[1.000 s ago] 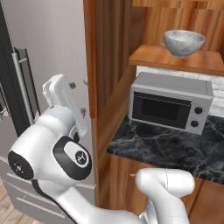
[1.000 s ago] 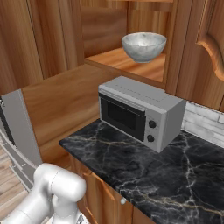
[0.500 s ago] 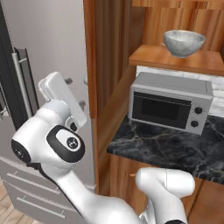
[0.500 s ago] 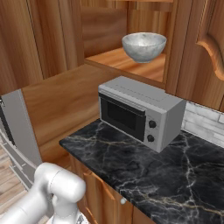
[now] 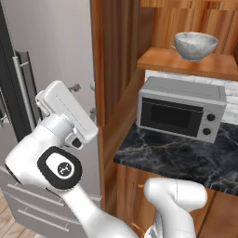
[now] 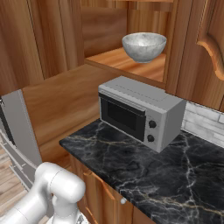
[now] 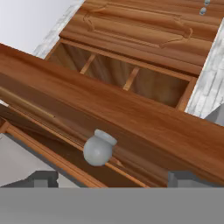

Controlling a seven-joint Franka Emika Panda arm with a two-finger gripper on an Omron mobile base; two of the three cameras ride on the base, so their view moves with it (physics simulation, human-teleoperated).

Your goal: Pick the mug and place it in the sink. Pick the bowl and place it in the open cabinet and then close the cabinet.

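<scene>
Gripper (image 7: 109,178) jaws wide open, holding nothing, facing the wooden cabinet (image 7: 131,78); a grey knob (image 7: 99,148) sits just ahead. Past the microwave (image 5: 180,108) on the counter (image 6: 175,175), bowl (image 5: 195,45) rests on the cabinet shelf.

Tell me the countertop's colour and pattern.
The countertop is black marble with pale, faintly golden veins, clearest in the right base view.

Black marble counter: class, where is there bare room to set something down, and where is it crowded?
Bare marble counter lies in front of and right of the toaster oven. The cabinet shelf is bare left of the bowl. It is crowded nowhere.
</scene>
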